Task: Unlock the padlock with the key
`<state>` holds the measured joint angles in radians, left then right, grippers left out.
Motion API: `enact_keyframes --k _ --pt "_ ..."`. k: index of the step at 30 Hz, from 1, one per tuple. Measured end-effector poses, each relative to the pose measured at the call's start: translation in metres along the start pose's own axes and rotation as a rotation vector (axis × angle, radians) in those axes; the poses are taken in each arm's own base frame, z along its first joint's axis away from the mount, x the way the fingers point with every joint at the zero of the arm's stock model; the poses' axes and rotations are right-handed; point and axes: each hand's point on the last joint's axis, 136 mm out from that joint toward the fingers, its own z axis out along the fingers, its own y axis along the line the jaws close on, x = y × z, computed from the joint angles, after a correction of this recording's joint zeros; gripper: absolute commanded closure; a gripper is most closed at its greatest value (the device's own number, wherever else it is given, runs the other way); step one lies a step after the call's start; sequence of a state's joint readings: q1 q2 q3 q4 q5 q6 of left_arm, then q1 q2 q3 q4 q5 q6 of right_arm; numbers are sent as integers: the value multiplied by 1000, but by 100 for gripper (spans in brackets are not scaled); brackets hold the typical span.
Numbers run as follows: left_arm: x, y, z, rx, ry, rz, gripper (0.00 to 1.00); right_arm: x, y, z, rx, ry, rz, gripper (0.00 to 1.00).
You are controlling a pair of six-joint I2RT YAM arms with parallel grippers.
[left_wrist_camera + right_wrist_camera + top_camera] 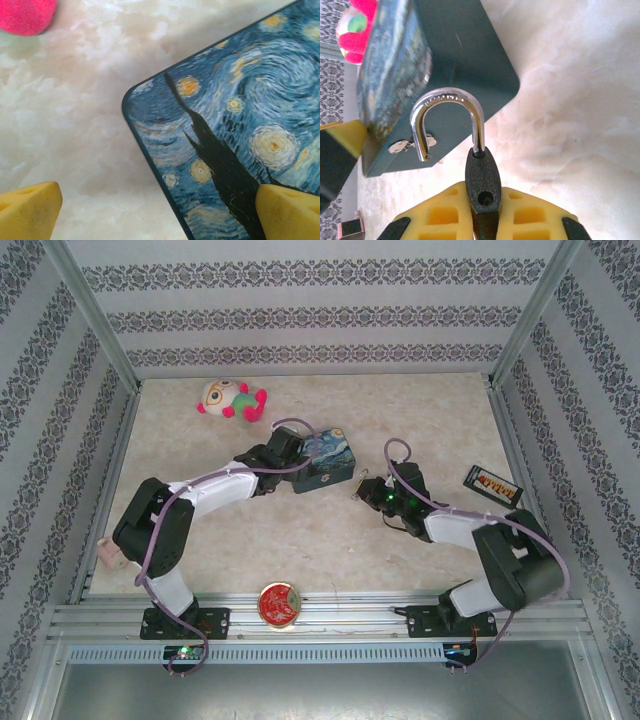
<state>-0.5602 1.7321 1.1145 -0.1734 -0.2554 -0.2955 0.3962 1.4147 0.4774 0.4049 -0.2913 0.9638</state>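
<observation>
The right gripper is clamped on the padlock, its yellow fingers pinching the dark body from both sides. The shackle stands open: one leg is seated, and the free leg ends by the silvery hasp on the side wall of the blue tin. Whether they touch is unclear. Over the tin's lid corner the left gripper hangs with jaws spread wide, holding nothing. Beyond the tin lies a pink plush toy, and a dark packet lies off to the right.
</observation>
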Motion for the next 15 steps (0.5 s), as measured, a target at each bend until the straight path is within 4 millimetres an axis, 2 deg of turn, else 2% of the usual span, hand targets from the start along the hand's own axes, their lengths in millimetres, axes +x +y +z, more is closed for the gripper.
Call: enact_keyframes --k 4,11,15 --pt "-1 9 -6 3 -3 -34 1 -1 2 -24 55 -7 -71 100" --pt "-17 21 -40 75 -71 -169 1 -4 4 -65 189 12 -201 100" --pt "-20 27 -44 128 -79 -257 1 1 -3 -81 279 67 -258 100"
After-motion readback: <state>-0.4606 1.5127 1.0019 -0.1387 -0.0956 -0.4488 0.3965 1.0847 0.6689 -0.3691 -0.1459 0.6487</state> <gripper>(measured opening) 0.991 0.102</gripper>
